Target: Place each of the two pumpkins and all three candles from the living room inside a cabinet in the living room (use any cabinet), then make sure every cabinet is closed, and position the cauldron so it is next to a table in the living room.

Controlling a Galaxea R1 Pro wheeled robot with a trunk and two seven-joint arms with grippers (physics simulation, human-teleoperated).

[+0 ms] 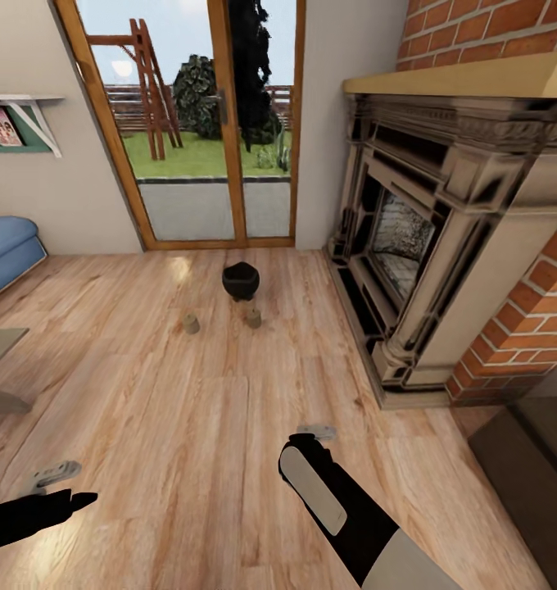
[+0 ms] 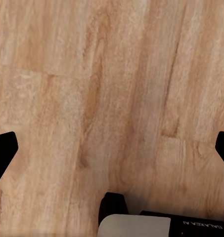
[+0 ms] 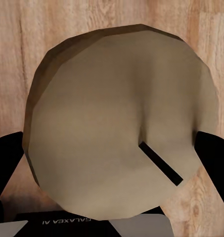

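Big brick fireplace (image 1: 442, 238) fills the right side of the head view, its tan mantel running off the upper right. Glass patio doors (image 1: 205, 123) stand at upper centre, garden beyond. A blue sofa (image 1: 8, 246) peeks in at the left edge, and the wooden floor (image 1: 172, 410) spreads across everything below.

Just above the middle of the frame sits the cauldron (image 1: 241, 281), black and squat, on the floor in front of the doors. Just below it, two candles: one (image 1: 192, 324) to the lower left, one (image 1: 252, 317) almost touching the pot's base.

Right gripper (image 3: 112, 163), at bottom centre of the head view, is clamped on a third candle (image 3: 116, 123), fingers pressing both sides. Left gripper (image 2: 112, 148), lower left in the head view, is spread wide with nothing between its fingers, bare floor beneath.
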